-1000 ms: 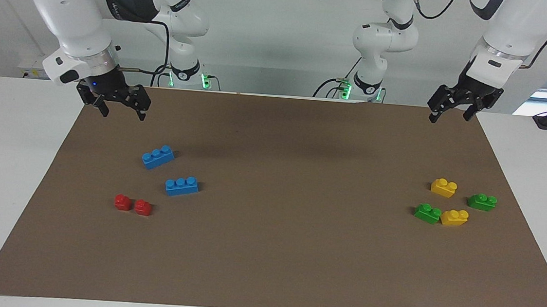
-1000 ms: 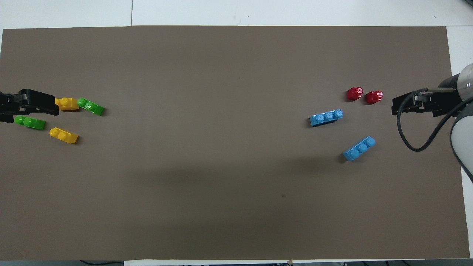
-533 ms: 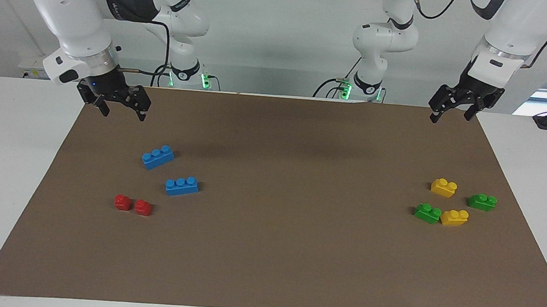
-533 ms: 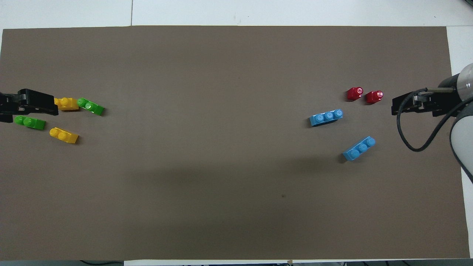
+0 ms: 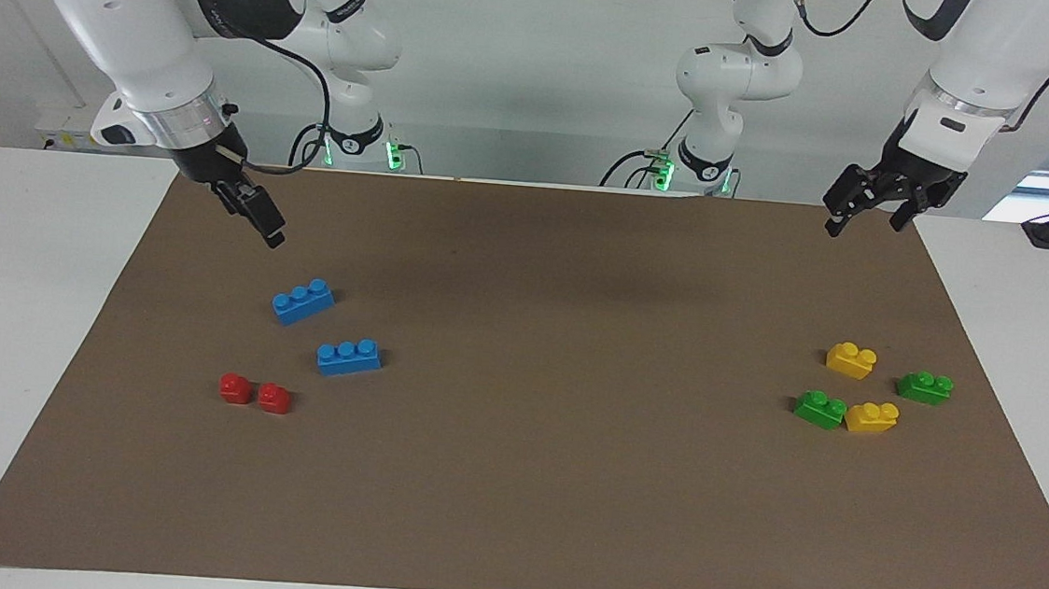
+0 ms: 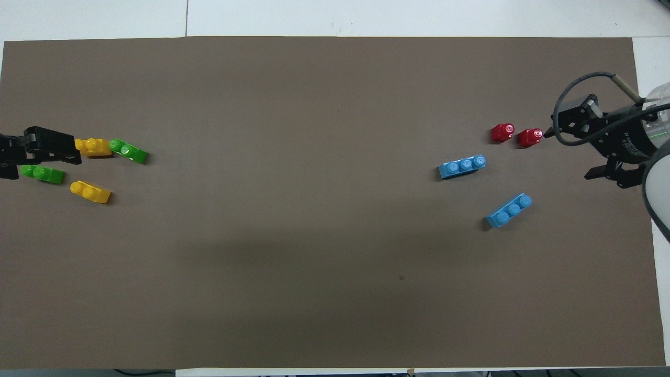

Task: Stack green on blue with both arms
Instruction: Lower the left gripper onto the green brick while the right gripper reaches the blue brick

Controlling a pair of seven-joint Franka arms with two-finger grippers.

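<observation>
Two blue three-stud bricks lie on the brown mat toward the right arm's end, one [image 5: 303, 300] [image 6: 507, 210] nearer to the robots than the other [image 5: 348, 356] [image 6: 461, 166]. Two green two-stud bricks [image 5: 821, 409] [image 5: 924, 387] lie toward the left arm's end, also seen from overhead [image 6: 128, 150] [image 6: 42, 173]. My right gripper [image 5: 267, 232] [image 6: 568, 156] hangs open and empty over the mat near the nearer blue brick. My left gripper [image 5: 864, 223] [image 6: 47, 165] hangs open and empty above the mat's corner by the robots.
Two yellow two-stud bricks [image 5: 851, 359] [image 5: 871, 416] lie among the green ones; one touches the green brick farther from the robots. Two small red bricks [image 5: 235, 388] [image 5: 274, 397] sit side by side beside the blue bricks, farther from the robots. The brown mat [image 5: 550, 446] covers the white table.
My right gripper has turned about its wrist, now edge-on in the facing view, and dropped a little toward the blue bricks. The left gripper has barely moved. No brick has shifted.
</observation>
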